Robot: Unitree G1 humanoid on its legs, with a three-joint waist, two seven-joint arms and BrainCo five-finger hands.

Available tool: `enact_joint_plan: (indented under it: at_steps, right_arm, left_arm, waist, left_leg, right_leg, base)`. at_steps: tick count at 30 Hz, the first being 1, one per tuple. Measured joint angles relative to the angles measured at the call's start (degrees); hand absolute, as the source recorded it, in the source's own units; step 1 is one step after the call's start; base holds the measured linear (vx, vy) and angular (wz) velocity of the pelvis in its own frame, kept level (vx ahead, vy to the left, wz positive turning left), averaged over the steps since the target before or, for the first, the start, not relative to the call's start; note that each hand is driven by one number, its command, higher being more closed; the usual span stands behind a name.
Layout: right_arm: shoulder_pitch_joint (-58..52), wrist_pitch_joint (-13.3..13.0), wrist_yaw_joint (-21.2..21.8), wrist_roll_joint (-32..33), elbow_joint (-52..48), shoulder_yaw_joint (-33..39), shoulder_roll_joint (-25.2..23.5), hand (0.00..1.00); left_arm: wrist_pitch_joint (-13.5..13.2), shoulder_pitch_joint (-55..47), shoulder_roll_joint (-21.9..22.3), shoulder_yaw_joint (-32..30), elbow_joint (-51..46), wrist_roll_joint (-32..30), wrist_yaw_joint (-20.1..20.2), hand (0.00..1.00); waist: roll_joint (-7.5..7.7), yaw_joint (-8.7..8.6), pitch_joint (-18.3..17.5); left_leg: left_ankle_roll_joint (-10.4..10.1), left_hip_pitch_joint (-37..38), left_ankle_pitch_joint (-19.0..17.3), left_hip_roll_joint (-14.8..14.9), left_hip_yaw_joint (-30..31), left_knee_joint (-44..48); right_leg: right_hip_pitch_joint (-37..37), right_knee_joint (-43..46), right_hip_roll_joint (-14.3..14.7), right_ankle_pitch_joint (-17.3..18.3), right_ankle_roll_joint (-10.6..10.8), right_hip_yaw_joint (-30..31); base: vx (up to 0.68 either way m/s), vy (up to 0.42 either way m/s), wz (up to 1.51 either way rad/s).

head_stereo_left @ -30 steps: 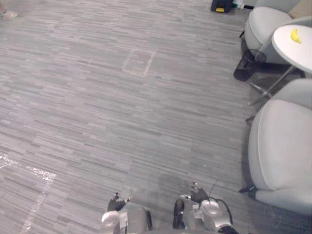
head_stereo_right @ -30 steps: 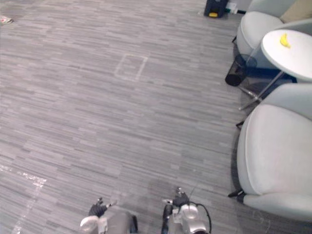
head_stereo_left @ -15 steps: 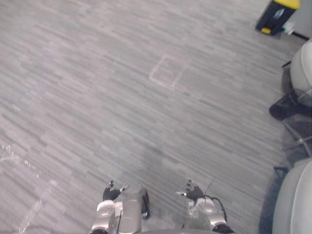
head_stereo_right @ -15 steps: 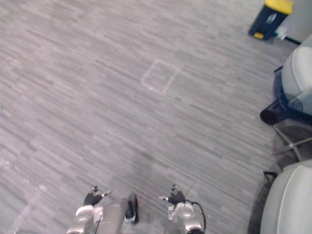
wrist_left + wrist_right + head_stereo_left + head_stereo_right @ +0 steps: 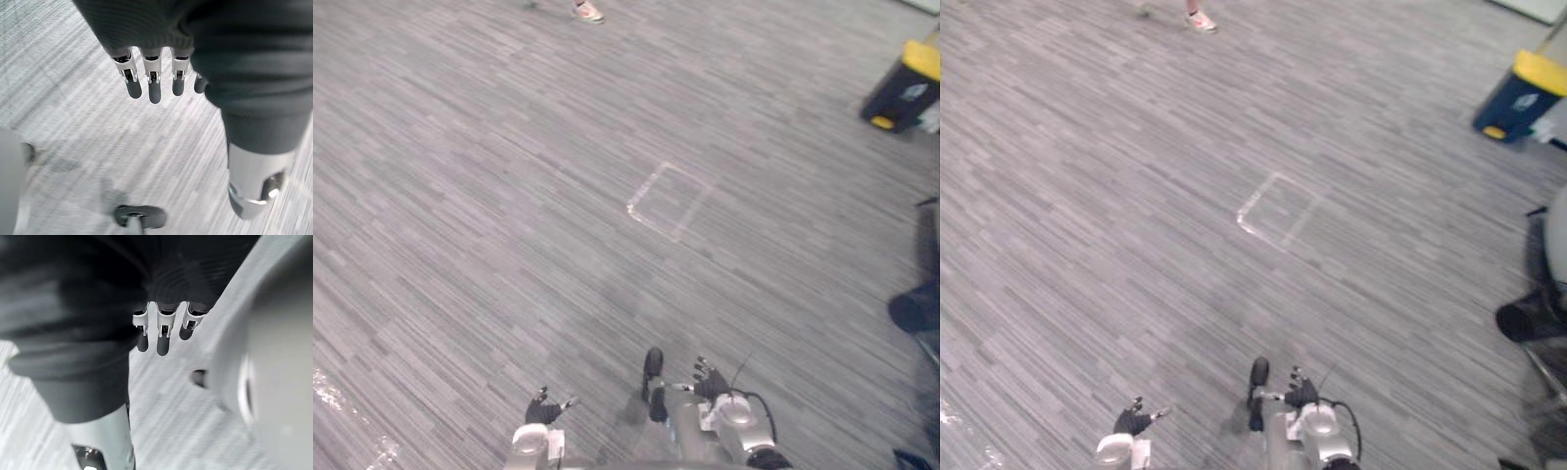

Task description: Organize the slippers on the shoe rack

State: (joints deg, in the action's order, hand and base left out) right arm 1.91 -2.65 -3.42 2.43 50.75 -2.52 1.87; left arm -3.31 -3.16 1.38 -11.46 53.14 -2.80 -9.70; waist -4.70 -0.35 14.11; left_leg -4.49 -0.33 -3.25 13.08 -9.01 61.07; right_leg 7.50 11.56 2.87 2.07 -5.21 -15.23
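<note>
My left hand (image 5: 544,409) hangs low at the bottom of the eye views, over grey striped carpet. Its fingers (image 5: 154,88) point down, straight and relaxed, with nothing in them. My right hand (image 5: 710,384) hangs a little to the right of it, and somewhat higher. Its fingers (image 5: 163,335) are also loose and hold nothing. Only carpet lies under both hands.
A taped square outline (image 5: 669,200) marks the carpet ahead. A dark blue bin with a yellow lid (image 5: 906,86) stands far right. A black wastebasket (image 5: 915,308) sits at the right edge. A person's shoe (image 5: 586,12) is at the far top.
The camera has swung left: the grey chairs and the white table have left the picture, and the bin and taped square sit further right. Both hands still hang open.
</note>
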Motion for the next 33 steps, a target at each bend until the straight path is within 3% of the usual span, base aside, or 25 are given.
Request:
enact_joint_plan:
  at_steps: [1, 2, 3, 5, 7, 8, 9, 10, 11, 14, 15, 16, 17, 18, 19, 21, 24, 26, 27, 28, 30, 31, 33]
  right_arm:
    - [-0.6, 0.0, -0.1, 0.1, -0.4, 0.1, -1.4, 0.00]
    - [-0.7, 0.0, -0.1, 0.3, -0.4, 0.1, -2.6, 0.00]
    - [-0.8, 0.0, -0.1, 0.4, -0.3, 0.1, -3.2, 0.00]
    - [-0.8, 0.0, -0.1, 0.5, 0.0, 0.2, -4.0, 0.00]
    - [-0.7, 0.0, -0.2, 0.5, 0.2, 0.9, -3.9, 0.00]
    - [-0.8, 0.0, -0.3, 0.4, 0.4, 1.9, -3.9, 0.00]
    - [-0.9, 0.0, -0.6, 0.4, 0.7, 2.1, -3.5, 0.00]
    - [-0.3, 0.4, -0.9, 0.3, 2.8, 1.6, -3.8, 0.00]
    - [-0.2, 0.3, -0.9, 0.3, 2.7, 1.3, -4.1, 0.00]
    - [-0.9, 0.1, -1.0, 0.3, 2.9, 1.4, -3.5, 0.00]
    - [-1.0, -0.1, -1.0, 0.2, 3.3, 1.6, -3.6, 0.00]
    - [-0.6, -0.2, -0.9, 0.1, 4.3, 1.7, -3.6, 0.00]
    - [-0.7, -0.2, -0.6, -0.1, 4.6, 1.7, -3.5, 0.00]
    - [-0.5, -0.3, -0.1, -0.2, 4.0, 1.6, -3.0, 0.00]
    - [-0.2, -0.3, 0.1, -0.2, 4.0, 1.3, -2.7, 0.00]
    - [0.5, -0.8, 0.2, -0.3, 4.0, -0.1, -2.0, 0.00]
    - [1.2, -0.9, 0.2, -0.3, 3.4, 0.0, -1.5, 0.00]
    - [1.5, -0.9, 0.1, -0.3, 2.7, 0.0, -1.3, 0.00]
    - [0.9, -0.9, 0.1, -0.3, 3.1, 0.0, -1.3, 0.00]
    - [1.6, -0.9, 0.1, -0.3, 3.1, 0.0, 0.1, 0.00]
    - [1.8, -0.8, 0.0, -0.3, 3.2, 0.2, 0.8, 0.00]
    - [1.7, -0.8, 0.1, -0.2, 2.6, 1.5, 1.1, 0.00]
    - [1.2, -0.7, 0.0, -0.2, 1.6, 2.7, 0.6, 0.00]
  left_arm:
    - [0.0, -0.1, -0.3, -0.3, -1.0, 0.0, 0.1, 0.00]
    - [0.0, -0.3, -1.0, -0.4, -2.0, 0.0, 0.0, 0.00]
    - [-0.1, -0.3, -1.5, -0.4, -2.2, 0.0, 0.0, 0.00]
    - [-0.2, -0.2, -1.8, -0.6, -3.9, 0.2, 0.0, 0.00]
    - [-0.6, 0.2, -1.7, -0.5, -4.6, 0.2, 0.0, 0.00]
    - [-0.9, 0.2, -1.3, -0.3, -4.6, 0.2, 0.0, 0.00]
    - [-1.1, 0.1, -0.8, -0.3, -4.3, 0.3, 0.0, 0.00]
    - [-1.0, 0.7, -1.8, -0.1, -3.9, 0.5, -0.1, 0.00]
    - [-1.0, 0.8, -2.2, 0.3, -3.9, 0.5, -0.1, 0.00]
    - [-0.9, 0.7, -2.7, 0.6, -3.0, 0.7, 0.0, 0.00]
    - [-0.9, 0.7, -2.9, 1.0, -2.6, 0.7, -0.1, 0.00]
    - [-0.8, 0.7, -3.5, 1.4, -1.5, 0.8, 0.0, 0.00]
    - [-0.5, 0.7, -3.6, 1.5, -0.8, 0.8, 0.0, 0.00]
    - [0.1, 0.5, -4.1, 2.6, 0.2, 0.7, 0.0, 0.00]
    - [0.2, 0.4, -4.2, 3.2, 0.9, 0.7, 0.1, 0.00]
    - [0.3, -0.1, -4.1, 4.8, 1.9, 0.6, 0.4, 0.00]
    - [0.3, 0.2, -4.4, 5.9, 2.3, 0.5, 1.2, 0.00]
    - [0.3, -0.3, -4.7, 6.9, 2.5, 0.1, 1.2, 0.00]
    - [0.2, -0.6, -5.4, 7.3, 2.4, 0.0, 1.2, 0.00]
    - [0.4, 0.1, -4.7, 7.3, 3.4, -0.1, 1.2, 0.00]
    - [0.2, 0.4, -3.0, 7.8, 3.5, -0.7, 1.5, 0.00]
    - [0.2, 0.4, -1.9, 8.1, 3.5, -1.6, 1.8, 0.00]
    - [0.3, 0.9, -1.5, 6.1, 3.2, -2.2, 2.5, 0.00]
  waist:
    - [0.74, 0.82, 0.1]
    - [2.54, 1.23, 0.2]
    - [2.98, 1.54, -0.1]
    - [3.99, 2.52, 0.0]
    - [4.34, 3.45, 0.2]
    - [4.17, 3.60, 0.2]
    - [2.99, 3.75, 0.1]
    - [5.40, 3.68, 0.5]
    - [5.91, 3.54, 0.2]
    - [6.23, 3.57, -0.6]
    - [6.98, 3.61, -0.9]
    - [7.29, 3.60, -0.7]
    - [7.30, 3.22, -0.2]
    - [6.84, 2.38, 0.1]
    - [6.30, 1.76, 0.1]
    - [5.14, 0.59, 0.0]
    - [5.18, 0.07, 0.1]
    - [5.33, -0.25, 0.1]
    - [6.73, -0.36, -0.4]
    - [4.91, -0.40, -0.4]
    - [2.40, -0.50, -1.2]
    - [1.01, -0.99, -1.3]
    - [0.36, -1.82, -1.0]
  left_leg:
    - [1.2, -4.6, -3.8, 1.9, -1.9, 7.4]
    - [2.0, -9.1, -6.1, 2.3, -3.5, 7.9]
    - [2.3, -11.4, -7.5, 2.3, -4.2, 6.6]
    - [2.3, -18.2, -11.6, 1.7, -6.6, -6.7]
    - [2.0, -20.4, -10.8, -1.0, -5.9, -20.5]
    - [1.0, -20.4, -7.1, -3.3, -3.3, -32.8]
    - [0.0, -19.3, 0.1, -4.2, -0.9, -40.7]
    - [1.6, -17.5, 0.5, -6.6, -2.1, -40.2]
    - [2.1, -17.5, -1.1, -7.1, -2.2, -39.2]
    - [4.8, -16.6, -9.3, -8.1, -2.9, -31.4]
    - [5.3, -14.6, -11.8, -8.9, -4.4, -31.0]
    - [5.8, -10.8, -13.9, -9.5, -7.0, -31.2]
    - [6.2, -6.6, -15.1, -10.2, -8.2, -32.1]
    - [6.7, -0.7, -15.9, -11.1, -9.1, -34.6]
    - [6.8, 1.5, -16.0, -11.1, -9.3, -35.9]
    - [6.8, 8.5, -16.0, -10.6, -9.4, -41.5]
    - [6.8, 13.8, -16.0, -9.2, -9.5, -46.2]
    - [6.4, 17.2, -15.9, -9.0, -9.4, -49.3]
    - [4.7, 19.6, -15.5, -10.8, -8.3, -51.1]
    - [3.0, 21.5, -15.9, -9.3, -6.7, -50.9]
    - [0.3, 20.6, -14.2, -7.6, -5.0, -48.6]
    - [-1.7, 18.2, -12.5, -5.9, -3.5, -42.6]
    - [-1.6, 12.3, -6.9, -3.0, -1.4, -26.4]
  right_leg:
    - [-4.6, -1.0, 0.0, 2.8, -0.1, 1.5]
    - [-8.4, -2.9, -0.5, 4.2, 0.3, 2.9]
    - [-10.4, -4.1, -1.0, 4.8, 0.8, 3.6]
    - [-15.9, -6.9, -3.1, 5.9, 3.0, 6.4]
    - [-18.2, -7.6, -5.6, 7.6, 5.2, 7.8]
    - [-20.1, -7.9, -7.1, 9.5, 7.0, 8.7]
    - [-21.6, -8.0, -7.4, 11.2, 8.7, 9.9]
    - [-23.5, -7.8, -10.0, 12.2, 9.4, 10.9]
    - [-23.2, -6.7, -9.9, 11.6, 8.7, 11.5]
    - [-20.9, 3.7, -11.0, 10.6, 8.7, 13.6]
    - [-17.2, 13.8, -12.5, 10.9, 10.4, 15.6]
    - [-10.5, 30.9, -14.1, 8.5, 12.8, 17.0]
    - [-6.8, 41.7, -15.8, 8.5, 12.6, 15.8]
    - [-3.9, 49.4, -17.8, 9.9, 10.0, 11.3]
    - [-2.7, 50.7, -18.0, 10.8, 8.5, 9.1]
    - [2.3, 47.2, -16.5, 13.9, 5.5, 2.0]
    - [8.0, 28.4, -12.8, 14.1, 4.6, -3.8]
    - [10.0, 11.6, -10.3, 6.7, 4.7, -6.0]
    - [9.5, 3.0, -9.8, -4.3, 1.8, -5.9]
    - [9.6, 5.8, -8.6, -7.5, -1.3, -5.1]
    - [10.1, 7.5, -6.9, -4.1, -1.3, -5.3]
    - [9.8, 8.3, -5.5, -1.5, -1.6, -5.5]
    - [6.2, 7.4, -3.1, 1.3, -1.6, -5.4]
  base:
    - [0.64, -0.014, -0.46]
    - [0.62, -0.001, -0.48]
    - [0.73, 0.037, -0.50]
    - [0.63, 0.121, -0.64]
    - [0.57, 0.229, -0.57]
    - [0.62, 0.332, -0.52]
    - [0.58, 0.351, -0.47]
    - [0.69, 0.385, -0.22]
    - [0.67, 0.321, -0.14]
    - [0.54, 0.231, -0.13]
    - [0.62, 0.268, -0.45]
    - [0.51, 0.193, -0.65]
    - [0.61, 0.166, -0.69]
    - [0.52, 0.120, -0.47]
    - [0.59, 0.121, -0.37]
    - [0.45, 0.049, -0.16]
    - [0.55, -0.035, 0.12]
    - [0.57, -0.111, 0.19]
    - [0.55, -0.112, 0.03]
    - [0.55, -0.102, -0.10]
    - [0.44, -0.128, -0.22]
    - [0.64, -0.238, -0.22]
    - [0.63, -0.181, -0.33]
